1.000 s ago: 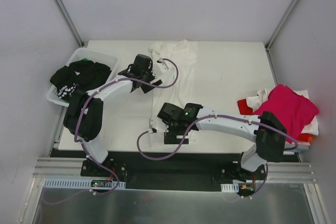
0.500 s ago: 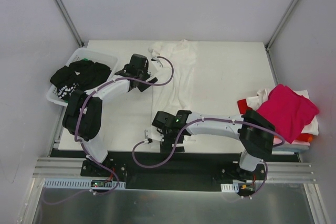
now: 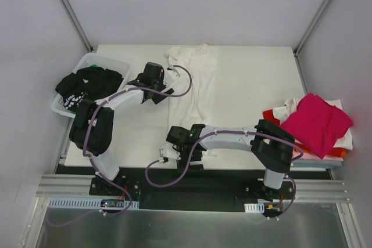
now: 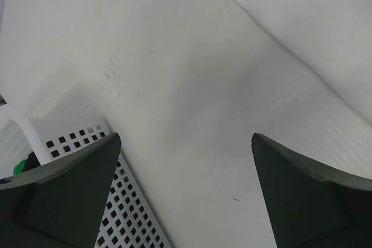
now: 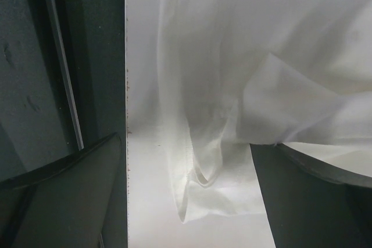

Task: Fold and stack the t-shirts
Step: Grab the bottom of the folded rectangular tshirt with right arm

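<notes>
A white t-shirt [image 3: 195, 88] lies stretched lengthwise down the middle of the table, from the far edge to the near edge. My right gripper [image 3: 185, 146] hovers open over its near hem; in the right wrist view [image 5: 186, 143] the hem corner [image 5: 200, 184] lies between the spread jaws, not gripped. My left gripper [image 3: 152, 81] is open and empty beside the shirt's left edge. In the left wrist view [image 4: 186, 137] it is over bare table, with the shirt's edge [image 4: 314, 21] at the upper right.
A white plastic basket [image 3: 87, 62] at the left holds a black t-shirt with white print [image 3: 87, 84]; its perforated wall [image 4: 87, 143] lies by my left finger. A stack at the right has a magenta shirt [image 3: 317, 120] on top. The table's front edge [image 5: 125, 85] runs beside my right gripper.
My right gripper has moved left and nearer, along the shirt to its hem at the table's front edge. My left gripper has barely shifted beside the shirt.
</notes>
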